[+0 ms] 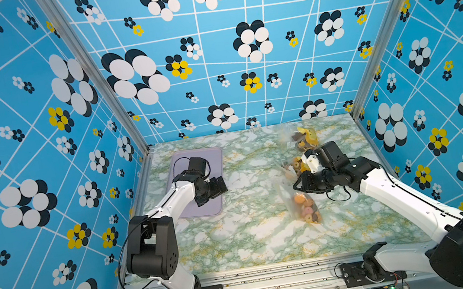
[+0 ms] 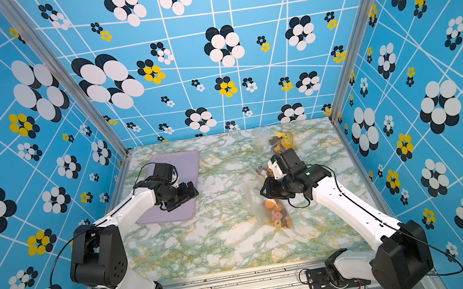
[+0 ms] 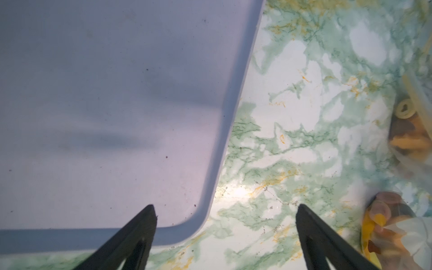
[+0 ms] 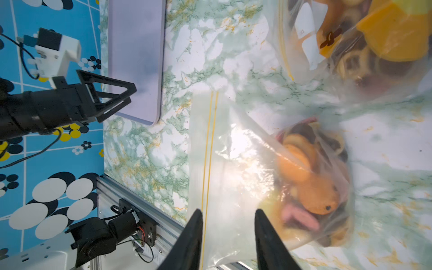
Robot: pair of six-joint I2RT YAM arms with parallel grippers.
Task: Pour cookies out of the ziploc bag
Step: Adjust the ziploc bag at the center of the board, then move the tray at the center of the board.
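Your cookies (image 1: 308, 213) lie in the ziploc bag (image 1: 292, 202) on the desk (image 1: 239, 239), lower right of frame centre. Just behind, your right end effector (image 4: 228, 211) stands released over the bag's zip end. Your left end effector (image 3: 225, 208), released, hovers over the tray (image 3: 93, 93).

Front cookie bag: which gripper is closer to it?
Right. The right gripper hangs at the zip end of the front cookie bag, jaws apart over it; the left gripper is far off, over a corner of the purple tray.
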